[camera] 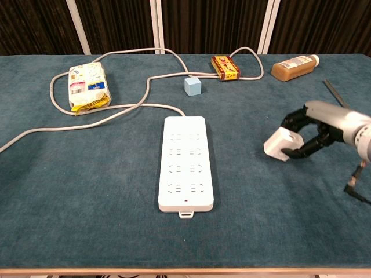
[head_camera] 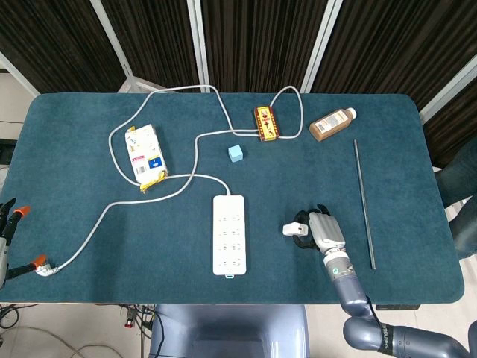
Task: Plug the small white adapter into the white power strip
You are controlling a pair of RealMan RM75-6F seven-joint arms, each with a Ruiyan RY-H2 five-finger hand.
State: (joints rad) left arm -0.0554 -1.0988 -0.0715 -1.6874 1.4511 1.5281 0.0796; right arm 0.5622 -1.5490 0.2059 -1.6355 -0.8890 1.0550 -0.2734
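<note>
The small white adapter [camera: 279,144] [head_camera: 291,230] hangs just above the blue tabletop, held in the dark fingers of my right hand [camera: 316,126] [head_camera: 322,230]. It is to the right of the white power strip [camera: 185,163] [head_camera: 229,233], which lies flat near the front middle with its sockets facing up and a grey cord [camera: 98,113] running off to the left. A clear gap separates adapter and strip. My left hand [head_camera: 9,215] shows only at the left edge of the head view, off the table, with nothing visible in it.
A snack packet [camera: 87,86] lies at the back left inside the cord loop. A light blue cube [camera: 193,87], a red and yellow box [camera: 226,67] and a brown bottle [camera: 295,66] sit along the back. A thin metal rod [head_camera: 364,203] lies on the right.
</note>
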